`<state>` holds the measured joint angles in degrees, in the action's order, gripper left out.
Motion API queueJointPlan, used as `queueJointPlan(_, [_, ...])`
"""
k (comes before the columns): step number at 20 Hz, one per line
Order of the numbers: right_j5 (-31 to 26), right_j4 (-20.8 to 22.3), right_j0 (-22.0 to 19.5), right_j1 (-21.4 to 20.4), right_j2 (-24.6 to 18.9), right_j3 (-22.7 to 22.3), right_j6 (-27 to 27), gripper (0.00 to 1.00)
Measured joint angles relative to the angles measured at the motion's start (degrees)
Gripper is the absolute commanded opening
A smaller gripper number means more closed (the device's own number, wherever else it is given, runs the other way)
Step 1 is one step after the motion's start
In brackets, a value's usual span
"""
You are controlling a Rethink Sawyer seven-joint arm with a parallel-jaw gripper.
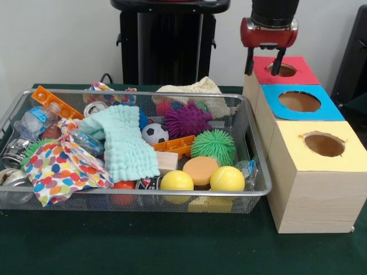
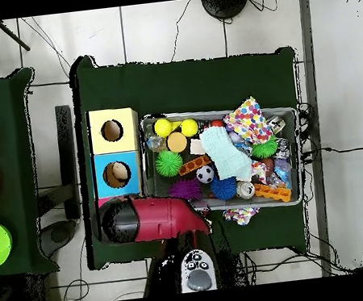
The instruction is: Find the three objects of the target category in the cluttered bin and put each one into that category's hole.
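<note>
The wire mesh bin is full of clutter: two yellow balls, a green spiky ball, a purple spiky ball, a small soccer ball, a mint cloth and a polka-dot cloth. My gripper hangs open and empty just above the hole of the red-topped box, to the right of the bin. In the overhead view the bin shows almost whole, and the red arm covers the red-topped box and the gripper.
Three wooden boxes stand in a row beside the bin: red-topped, blue-topped and yellow-topped, each with a round hole. A cream cloth and a colourful item lie behind the bin. The robot's pedestal stands at the far side.
</note>
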<state>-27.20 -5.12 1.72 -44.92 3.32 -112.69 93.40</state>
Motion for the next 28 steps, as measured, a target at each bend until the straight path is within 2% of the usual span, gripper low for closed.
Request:
queueJointPlan(8, [-1.8, 2.3, -3.4, -2.6, 0.0, 0.0, 0.0, 1.0])
queueJointPlan(14, [-1.6, 5.5, -7.7, -1.2, -0.8, 0.0, 0.0, 1.0])
queueJointPlan(20, [1.3, 12.1, -15.2, 3.5, -2.5, 0.2, 0.0, 1.0])
queueJointPlan(23, [3.7, 17.0, -20.0, 6.9, -3.7, 0.3, 0.0, 1.0])
queueJointPlan(28, [6.8, 23.1, -25.3, 11.3, -5.4, 0.6, 0.0, 1.0])
